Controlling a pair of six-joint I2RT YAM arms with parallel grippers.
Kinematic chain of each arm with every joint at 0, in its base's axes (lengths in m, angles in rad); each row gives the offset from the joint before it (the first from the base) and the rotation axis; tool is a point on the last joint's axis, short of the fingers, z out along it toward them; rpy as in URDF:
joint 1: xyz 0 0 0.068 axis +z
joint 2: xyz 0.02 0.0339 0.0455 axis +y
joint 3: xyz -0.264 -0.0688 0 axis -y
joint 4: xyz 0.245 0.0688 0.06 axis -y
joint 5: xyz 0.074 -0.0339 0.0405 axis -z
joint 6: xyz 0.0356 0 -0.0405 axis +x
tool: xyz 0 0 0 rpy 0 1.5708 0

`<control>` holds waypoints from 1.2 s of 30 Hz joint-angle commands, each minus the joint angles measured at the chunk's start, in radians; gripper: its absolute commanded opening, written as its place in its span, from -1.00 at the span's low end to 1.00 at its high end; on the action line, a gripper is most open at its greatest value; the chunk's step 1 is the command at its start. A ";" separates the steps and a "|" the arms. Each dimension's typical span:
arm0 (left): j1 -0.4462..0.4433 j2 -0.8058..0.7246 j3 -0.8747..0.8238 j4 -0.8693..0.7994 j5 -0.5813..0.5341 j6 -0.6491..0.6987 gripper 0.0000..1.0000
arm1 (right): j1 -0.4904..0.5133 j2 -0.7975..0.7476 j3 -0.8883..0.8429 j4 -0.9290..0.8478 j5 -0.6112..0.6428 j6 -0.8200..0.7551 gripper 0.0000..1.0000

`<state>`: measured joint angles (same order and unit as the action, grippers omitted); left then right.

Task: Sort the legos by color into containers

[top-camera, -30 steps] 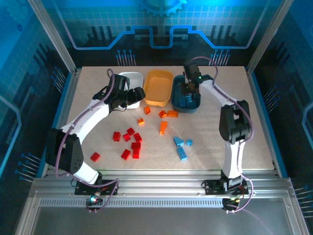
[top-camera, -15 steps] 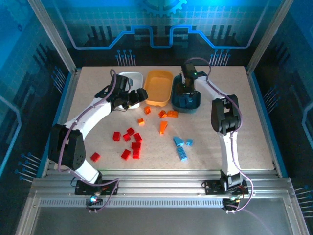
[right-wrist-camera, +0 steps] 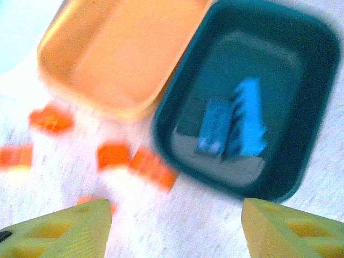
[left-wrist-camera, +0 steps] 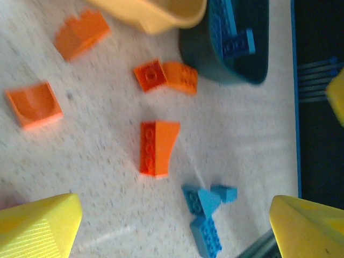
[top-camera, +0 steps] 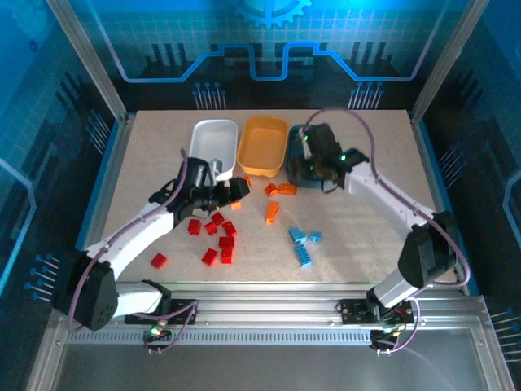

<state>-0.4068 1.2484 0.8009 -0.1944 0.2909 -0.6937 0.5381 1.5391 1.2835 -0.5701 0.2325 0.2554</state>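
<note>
1. Hovering over the speckled table (top-camera: 366, 228), the left gripper (left-wrist-camera: 172, 231) has its jaws spread wide with nothing between them, just short of a tall orange wedge-shaped plastic brick (left-wrist-camera: 156, 148).
2. A clump of small light blue studded bricks (left-wrist-camera: 207, 215) lies just beside that wedge. If I close wide here, I judge I could catch the wrong colour or knock both away.
3. The wedge's sloped face could also slip out of a pinch.
4. The right gripper (right-wrist-camera: 177, 231) is likewise parted and empty, near the dark teal rounded plastic tub (right-wrist-camera: 322, 64), which holds a few blue bricks (right-wrist-camera: 236, 126).
5. Flat orange bricks (right-wrist-camera: 113, 156) lie close to that tub's wall. Reaching for them risks shoving it against the empty-looking orange plastic tub (right-wrist-camera: 107, 59) just beside it.
6. Red bricks (top-camera: 218, 236) sit tightly clustered, well apart from the white tub (top-camera: 199, 130). Lifting one may drag its neighbours.
</note>
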 commanded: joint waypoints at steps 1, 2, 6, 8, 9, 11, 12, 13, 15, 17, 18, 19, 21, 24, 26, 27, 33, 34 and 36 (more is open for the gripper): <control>-0.068 -0.040 -0.087 0.071 0.018 -0.064 0.86 | 0.085 -0.029 -0.169 -0.042 0.001 0.056 0.34; -0.090 -0.050 -0.108 0.080 0.016 -0.073 0.87 | 0.116 -0.053 -0.220 -0.038 -0.016 0.063 0.35; -0.137 -0.091 -0.155 0.094 0.006 -0.087 0.90 | 0.209 -0.090 -0.317 -0.045 -0.042 0.065 0.39; -0.142 -0.116 -0.168 0.089 0.000 -0.087 0.91 | 0.225 -0.063 -0.326 -0.051 -0.059 0.053 0.39; -0.142 -0.125 -0.172 0.086 -0.001 -0.086 0.92 | 0.228 -0.045 -0.328 -0.053 -0.062 0.051 0.38; -0.142 -0.148 -0.176 0.070 -0.016 -0.082 0.93 | 0.235 -0.008 -0.327 -0.053 -0.039 0.050 0.35; -0.142 -0.158 -0.179 0.066 -0.019 -0.081 0.94 | 0.237 0.003 -0.328 -0.046 -0.035 0.048 0.35; -0.142 -0.168 -0.183 0.062 -0.022 -0.081 0.94 | 0.237 0.017 -0.328 -0.041 -0.025 0.048 0.35; -0.142 -0.185 -0.190 0.056 -0.027 -0.078 0.95 | 0.236 0.043 -0.324 -0.028 -0.010 0.045 0.33; -0.142 -0.197 -0.193 0.041 -0.039 -0.073 0.96 | 0.236 0.073 -0.313 -0.027 -0.004 0.041 0.31; -0.142 -0.200 -0.193 0.036 -0.041 -0.070 0.96 | 0.237 0.084 -0.309 -0.023 -0.007 0.037 0.29; -0.141 -0.201 -0.192 0.030 -0.044 -0.067 0.97 | 0.237 0.095 -0.307 -0.018 -0.008 0.036 0.26; -0.141 -0.202 -0.189 0.022 -0.048 -0.061 0.97 | 0.236 0.112 -0.301 -0.010 -0.011 0.033 0.22; -0.142 -0.201 -0.187 0.014 -0.052 -0.056 0.98 | 0.236 0.139 -0.297 0.003 -0.013 0.031 0.12; -0.142 -0.200 -0.187 0.013 -0.057 -0.056 0.97 | 0.236 0.161 -0.292 0.011 -0.012 0.030 -0.02; -0.142 -0.200 -0.186 0.013 -0.058 -0.055 0.98 | 0.236 0.168 -0.290 0.013 -0.009 0.030 -0.11; -0.142 -0.201 -0.174 -0.002 -0.074 -0.052 0.98 | 0.236 0.165 -0.269 0.035 0.023 0.035 -0.37; -0.142 -0.202 -0.171 -0.006 -0.081 -0.052 0.98 | 0.235 0.162 -0.258 0.034 0.029 0.034 -0.39; -0.142 -0.203 -0.165 -0.015 -0.099 -0.054 0.98 | 0.235 0.153 -0.230 0.029 0.043 0.033 -0.41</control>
<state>-0.5453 1.0626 0.6243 -0.1776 0.2256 -0.7601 0.7650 1.6932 1.0012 -0.5518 0.2401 0.2878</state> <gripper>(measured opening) 0.990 0.369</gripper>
